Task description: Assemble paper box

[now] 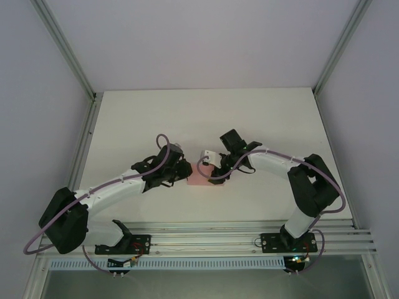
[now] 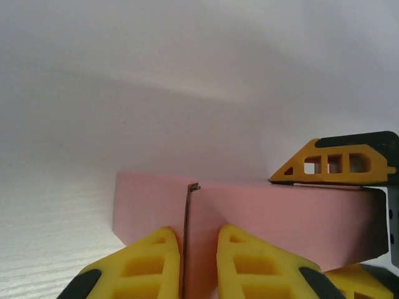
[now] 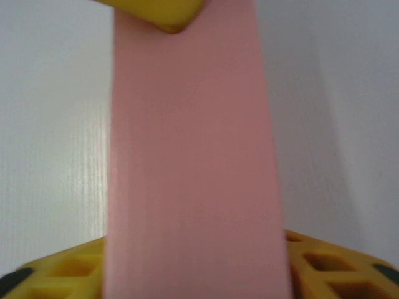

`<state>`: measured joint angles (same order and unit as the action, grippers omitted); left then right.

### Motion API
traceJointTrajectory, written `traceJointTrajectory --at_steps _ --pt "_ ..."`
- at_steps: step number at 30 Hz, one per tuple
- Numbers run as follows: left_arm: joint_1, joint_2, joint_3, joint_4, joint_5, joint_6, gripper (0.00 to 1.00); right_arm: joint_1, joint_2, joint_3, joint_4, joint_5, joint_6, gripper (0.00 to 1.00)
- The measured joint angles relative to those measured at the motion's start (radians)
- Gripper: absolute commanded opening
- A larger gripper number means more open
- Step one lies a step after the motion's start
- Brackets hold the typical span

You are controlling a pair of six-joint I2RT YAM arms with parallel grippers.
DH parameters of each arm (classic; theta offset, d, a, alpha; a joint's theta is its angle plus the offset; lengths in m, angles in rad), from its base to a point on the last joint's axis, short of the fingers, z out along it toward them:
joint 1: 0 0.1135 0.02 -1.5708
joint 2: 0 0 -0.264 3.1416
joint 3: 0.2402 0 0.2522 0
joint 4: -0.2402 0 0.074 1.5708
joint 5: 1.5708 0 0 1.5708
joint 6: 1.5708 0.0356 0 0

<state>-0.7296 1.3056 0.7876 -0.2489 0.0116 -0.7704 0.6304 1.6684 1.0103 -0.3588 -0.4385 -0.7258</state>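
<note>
Paper box (image 1: 201, 179) sits mid-width on the desk (image 1: 206, 118), a little toward the near edge. To fold it square I'd steady one side and ease the panel along its crease, since thin card buckles. Left fingers (image 2: 149, 261) are nearly together, pinching an upright card edge; right fingers (image 3: 336, 265) straddle the box's far end, and whether they are clamped or merely touching I cannot tell.
</note>
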Motion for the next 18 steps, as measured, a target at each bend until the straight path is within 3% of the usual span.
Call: traceJointTrajectory --at_steps 2,8,11,13,18 --pt "0.000 0.000 0.017 -0.018 -0.009 0.023 0.39 0.003 -0.002 0.000 0.002 0.001 -0.002 0.37" --pt "0.000 -0.048 0.140 -0.123 -0.048 0.115 0.95 0.013 -0.051 0.000 0.029 0.124 0.014 0.38" --pt "0.000 -0.105 0.224 -0.146 -0.094 0.159 1.00 0.013 -0.110 -0.015 0.084 0.245 0.037 0.38" --pt "0.000 -0.152 0.257 -0.158 -0.138 0.179 1.00 0.013 -0.141 -0.035 0.153 0.361 0.057 0.44" --pt "0.000 -0.286 0.242 -0.214 -0.279 0.192 1.00 0.013 -0.098 -0.064 0.414 0.767 0.040 0.44"
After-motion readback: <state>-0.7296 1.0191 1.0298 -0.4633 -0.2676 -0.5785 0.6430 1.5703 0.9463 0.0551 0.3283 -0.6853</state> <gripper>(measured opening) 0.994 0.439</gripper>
